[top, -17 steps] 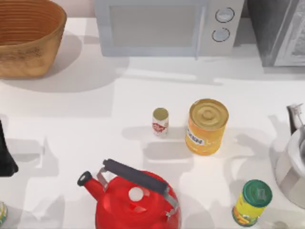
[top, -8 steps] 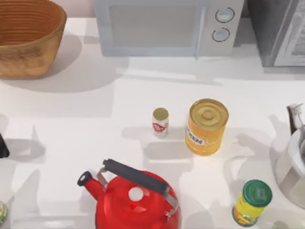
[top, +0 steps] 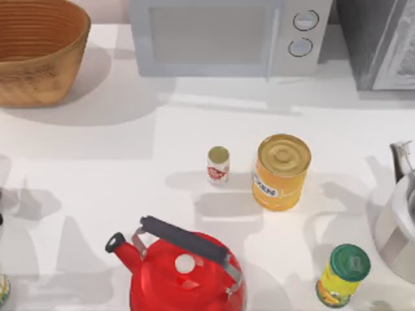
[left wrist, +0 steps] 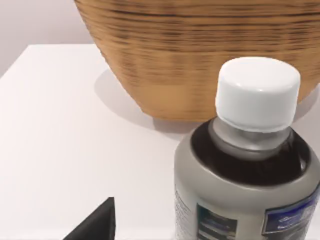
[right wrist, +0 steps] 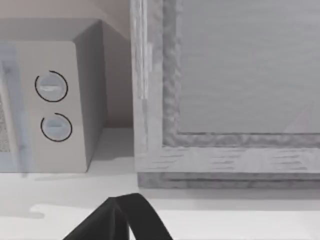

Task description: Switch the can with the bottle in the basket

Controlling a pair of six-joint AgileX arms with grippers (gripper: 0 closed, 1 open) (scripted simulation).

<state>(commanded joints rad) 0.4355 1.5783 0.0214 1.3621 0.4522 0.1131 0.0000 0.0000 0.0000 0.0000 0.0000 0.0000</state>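
1. The left pincer shows as one dark finger in the left wrist view; whether it is open or closed cannot be told; a bottle with a white cap and dark contents stands close before it, out on the bench, with the basket just beyond.
2. The right pincer shows as a dark finger tip in the right wrist view; its state cannot be told; it faces the microwave and a grey cabinet.
3. In the top view the can stands upright mid-bench, just left of the yellow can, apart from it.
4. The basket sits at the far left; the red kettle at the near edge; a green-lidded tin near right.
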